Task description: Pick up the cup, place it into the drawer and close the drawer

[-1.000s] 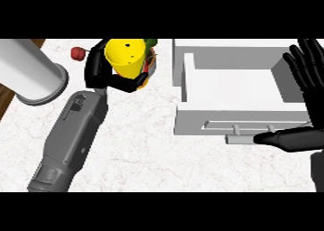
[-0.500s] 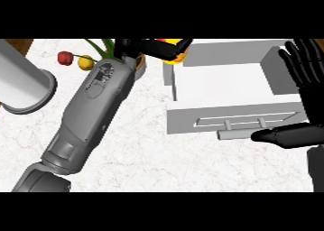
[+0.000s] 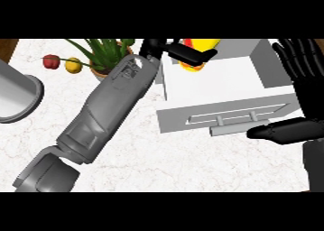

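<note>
My left hand (image 3: pixel 174 50) is shut on the yellow cup (image 3: pixel 199 53), holding it over the back left part of the open white drawer (image 3: pixel 221 85). Fingers cross the cup's lower side and hide part of it. The left forearm (image 3: pixel 111 110) stretches diagonally across the counter. The drawer's front panel with its handle (image 3: pixel 221 118) faces me. My right hand (image 3: pixel 301 90) stands open at the drawer's right edge, fingers up and thumb pointing left just below the drawer front.
A potted green plant (image 3: pixel 104 56) stands behind the left forearm. A red pepper (image 3: pixel 51 61) and a yellow one (image 3: pixel 73 65) lie left of it. A grey cylinder (image 3: pixel 11 97) stands at the left edge. The counter is white marble (image 3: pixel 191 162).
My left hand has carried the yellow cup rightward from beside the plant to over the drawer. The right hand has kept its place beside the drawer.
</note>
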{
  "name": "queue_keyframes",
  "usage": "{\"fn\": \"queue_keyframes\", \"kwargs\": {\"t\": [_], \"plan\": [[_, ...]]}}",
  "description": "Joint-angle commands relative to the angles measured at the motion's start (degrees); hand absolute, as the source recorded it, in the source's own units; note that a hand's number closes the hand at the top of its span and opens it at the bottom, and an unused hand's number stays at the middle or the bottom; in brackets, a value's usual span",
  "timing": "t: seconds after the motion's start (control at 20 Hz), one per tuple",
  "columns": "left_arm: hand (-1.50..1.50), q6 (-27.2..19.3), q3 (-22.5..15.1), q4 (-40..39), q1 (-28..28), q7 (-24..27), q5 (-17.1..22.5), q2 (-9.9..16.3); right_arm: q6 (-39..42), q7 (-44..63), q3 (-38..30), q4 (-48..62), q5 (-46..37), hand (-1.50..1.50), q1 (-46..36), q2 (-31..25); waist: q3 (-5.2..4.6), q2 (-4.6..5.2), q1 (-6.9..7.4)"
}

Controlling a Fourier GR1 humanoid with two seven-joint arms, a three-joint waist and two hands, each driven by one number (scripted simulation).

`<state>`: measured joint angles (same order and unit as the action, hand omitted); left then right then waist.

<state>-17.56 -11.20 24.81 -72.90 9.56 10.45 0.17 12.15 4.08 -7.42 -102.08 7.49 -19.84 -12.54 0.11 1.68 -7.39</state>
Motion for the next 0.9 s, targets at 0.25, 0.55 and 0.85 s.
{"fn": "queue_keyframes", "kwargs": {"t": [0.25, 0.55, 0.85], "plan": [[-1.50, 3.19, -8.02, -5.02, 0.88, 2.28, 4.80, -0.17, 1.49, -1.17, 1.72, 1.08, 0.07, -1.50, -2.59, 0.26, 0.00, 1.15, -3.49], [-1.50, 1.42, -5.49, -1.88, 3.10, 8.25, 12.77, -0.17, 8.05, -1.01, 6.24, 1.57, 6.15, -1.50, -3.92, 2.21, -0.08, 1.52, -4.58], [-1.50, 2.90, -3.99, 0.74, 2.44, 14.46, 19.37, -0.17, 17.63, 4.26, 13.20, 0.82, 12.40, 1.50, -4.99, 0.77, -0.19, 0.96, -4.05]]}}
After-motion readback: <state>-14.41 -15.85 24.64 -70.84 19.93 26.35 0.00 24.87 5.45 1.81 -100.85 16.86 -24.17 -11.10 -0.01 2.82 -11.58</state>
